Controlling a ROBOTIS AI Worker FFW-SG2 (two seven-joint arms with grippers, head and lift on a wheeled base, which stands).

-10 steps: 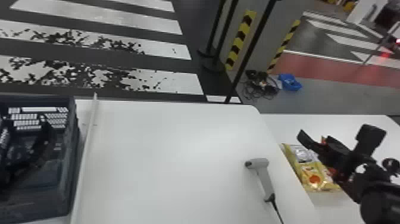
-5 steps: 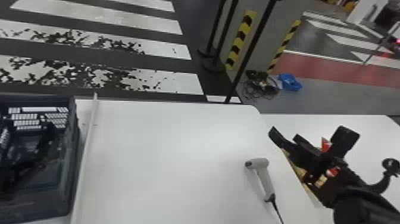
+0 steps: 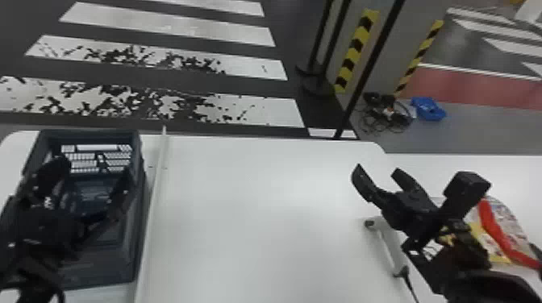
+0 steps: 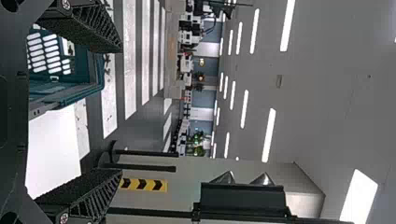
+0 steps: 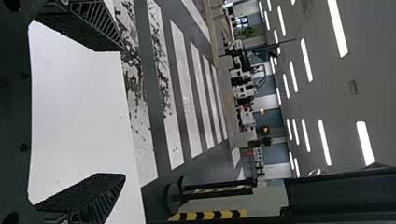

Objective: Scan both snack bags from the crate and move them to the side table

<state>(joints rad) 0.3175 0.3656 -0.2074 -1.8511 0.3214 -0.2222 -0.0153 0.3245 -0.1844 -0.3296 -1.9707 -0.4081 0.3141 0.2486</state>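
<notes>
Head view: L arm point(image 3: 32, 278) in from bottom L corner, L gripper point(image 3: 95, 171) lower L, pointing up, black ribbed fingers point(image 4: 88, 28) wide apart. R arm point(image 3: 484, 286) in from bottom R, angled up & L; R gripper point(image 3: 378, 171) R of ctr, fingers point(image 5: 93, 196) also spread, w/ a clear gap btwn.

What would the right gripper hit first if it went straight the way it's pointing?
Probably nothing near: the right gripper points over the white table toward the striped floor; the way looks free, though depth is unclear.
</notes>
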